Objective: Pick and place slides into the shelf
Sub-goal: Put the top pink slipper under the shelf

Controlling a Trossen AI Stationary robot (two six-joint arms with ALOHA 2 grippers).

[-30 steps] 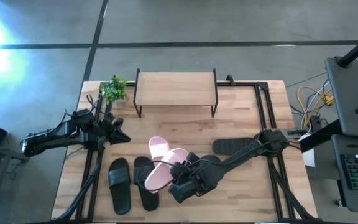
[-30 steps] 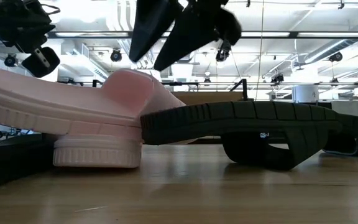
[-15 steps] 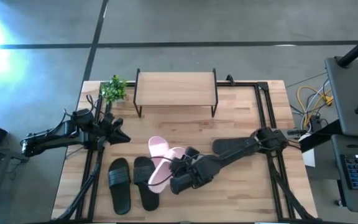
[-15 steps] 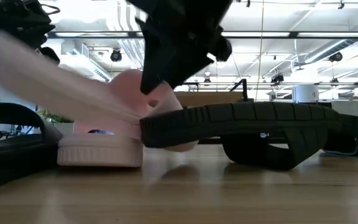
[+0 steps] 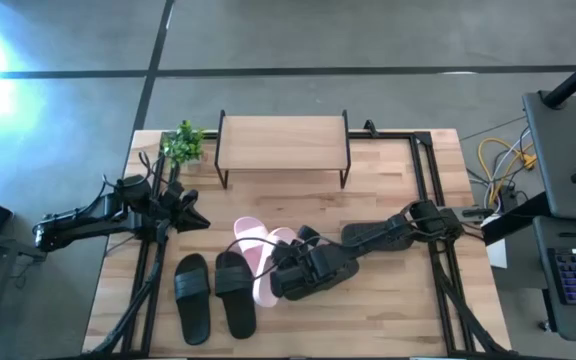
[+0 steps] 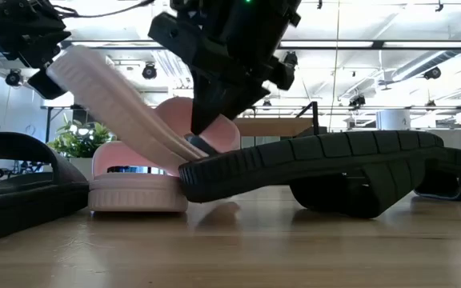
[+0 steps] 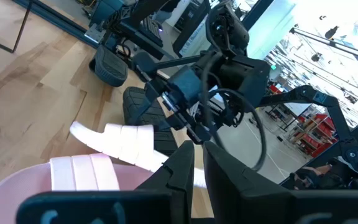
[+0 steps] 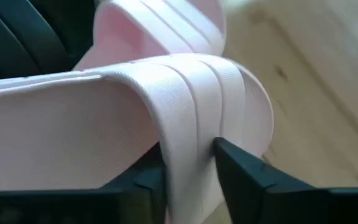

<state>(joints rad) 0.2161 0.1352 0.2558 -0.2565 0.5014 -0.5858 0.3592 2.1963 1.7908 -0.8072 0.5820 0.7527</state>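
With only the strap of the tilted pink slide [image 8: 185, 124] pinched in the right gripper [image 8: 188, 165] jaws, it could be dragged against the black slide [image 6: 310, 164] and slipped; the left gripper [image 5: 183, 210] jaws are closed on nothing.

The high view looks straight down on the whole bench [image 5: 388, 180] from far above. The low view sits at bench height, very close to the pink slide [image 6: 126, 112] under the right end effector [image 6: 206, 140], facing the room behind. The right wrist view looks past its fingers [image 8: 247, 171] at that slide's strap, and the left wrist view sees it farther off
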